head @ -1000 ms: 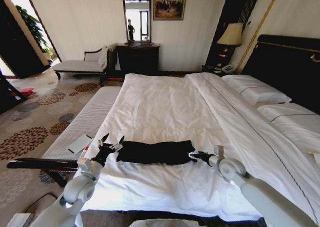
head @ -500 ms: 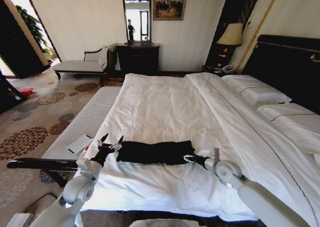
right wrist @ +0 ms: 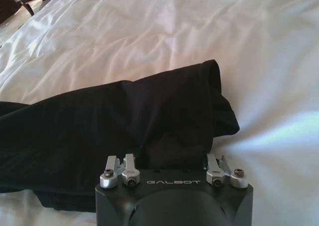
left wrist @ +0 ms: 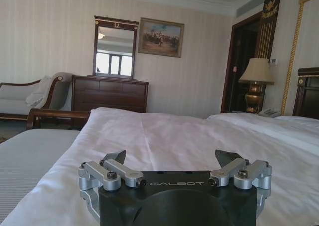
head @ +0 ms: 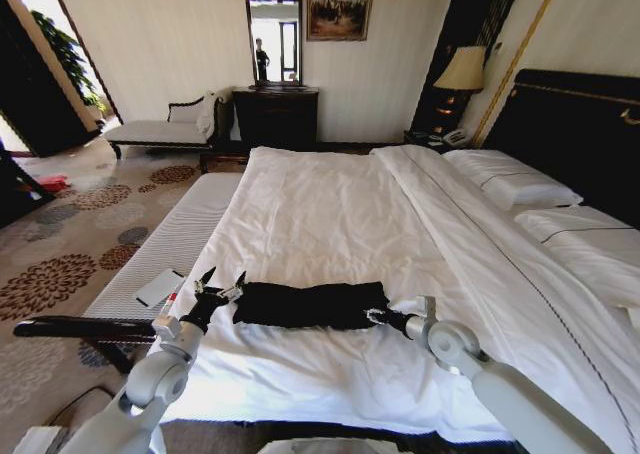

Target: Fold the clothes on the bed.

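Nearest the robot, at the near long side of the bed [head: 330, 204], the 2 grippers flank the clothes [head: 310, 304] — 1 black T-shirt lying as a long narrow band across the white duvet.

Left gripper [head: 222, 282]: just off the shirt's left end, fingers spread wide, holding nothing. Unchanged over the last second. In its wrist view the fingers point across the bed toward the far wall, with only duvet ahead of them.

Right gripper [head: 374, 317]: at the shirt's right end. Over the last second it has slid in toward the shirt and a little nearer the robot; 1.0 s ago it sat further out on the duvet. The right wrist view has the black fabric lying right against the gripper body [right wrist: 173, 162], linkages drawn close in. Whether the fingers are clamped on cloth or merely pressed into it I cannot tell; the tips are hidden.

Judgement: the shirt itself looks unshifted, so this reads as the right arm setting up a grip on the right end for a further fold, not yet lifting.

Writing: "GALBOT" embossed on both gripper bodies. No lettering is visible on the shirt as folded.

Further off: pillows [head: 510, 186], a lamp [head: 462, 72], a dresser [head: 276, 114] under a mirror.
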Controlling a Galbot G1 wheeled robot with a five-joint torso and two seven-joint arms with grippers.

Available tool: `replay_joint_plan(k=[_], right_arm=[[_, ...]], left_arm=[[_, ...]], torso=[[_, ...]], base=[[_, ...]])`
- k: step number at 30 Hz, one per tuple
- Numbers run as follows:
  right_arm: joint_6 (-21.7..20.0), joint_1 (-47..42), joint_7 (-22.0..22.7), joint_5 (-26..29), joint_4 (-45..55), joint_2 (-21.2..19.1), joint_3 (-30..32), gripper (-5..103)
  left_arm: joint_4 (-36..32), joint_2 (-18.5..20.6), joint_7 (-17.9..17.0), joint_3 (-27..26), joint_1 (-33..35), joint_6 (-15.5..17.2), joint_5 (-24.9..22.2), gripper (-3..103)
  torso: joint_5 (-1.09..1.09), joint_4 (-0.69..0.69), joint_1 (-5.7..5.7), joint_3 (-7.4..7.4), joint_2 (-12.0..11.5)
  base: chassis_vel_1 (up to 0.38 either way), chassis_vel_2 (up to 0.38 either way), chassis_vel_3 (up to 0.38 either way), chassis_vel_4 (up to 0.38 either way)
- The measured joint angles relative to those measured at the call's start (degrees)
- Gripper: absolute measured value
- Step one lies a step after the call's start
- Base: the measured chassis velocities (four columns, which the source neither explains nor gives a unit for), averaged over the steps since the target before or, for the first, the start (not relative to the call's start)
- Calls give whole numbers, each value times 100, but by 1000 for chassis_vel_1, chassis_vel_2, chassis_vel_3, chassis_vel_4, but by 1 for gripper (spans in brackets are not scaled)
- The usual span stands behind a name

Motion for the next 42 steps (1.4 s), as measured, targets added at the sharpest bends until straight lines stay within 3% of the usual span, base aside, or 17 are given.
replay_joint_plan(k=[2,6,7,9,11,12,27,36,42], right_arm=[[11,-8,4,-9,1,24,3,43],[34,-34,5,-39,-35,86,24,39],[51,-58,3,-55,-35,99,35,27],[68,-87,1,-61,-10,104,48,17],[74,-94,1,-63,3,105,53,17],[80,-101,1,-68,15,107,55,8],[261,-188,68,-52,222,199,160,5],[601,-430,42,131,422,239,697,5],[670,-691,30,-205,546,244,1218,5]], left_arm=[[0,-3,-4,2,-3,0,-29,100],[0,-4,-5,-18,1,0,-59,100],[7,-2,-5,-32,9,1,-69,100],[9,-1,-5,-40,12,0,-83,100],[9,-7,-5,-40,12,0,-103,100],[10,-17,-6,-39,8,-1,-123,100],[-17,-17,-24,-64,25,-5,-110,100],[-31,-8,-32,-44,-26,-11,-144,100],[-40,-6,-33,-28,-43,-11,-135,100]], torso=[[0,0,0,0,0],[1,1,0,0,0],[1,1,0,0,0],[1,1,0,0,0],[1,1,0,0,0],[0,1,0,0,0],[0,0,0,0,0],[0,1,0,0,0],[1,1,0,0,-1]], base=[[0,0,0,0],[0,0,0,0],[0,0,0,0],[0,0,0,0],[0,0,0,0],[0,0,0,0],[0,0,0,0],[0,0,0,0],[0,0,0,0]])
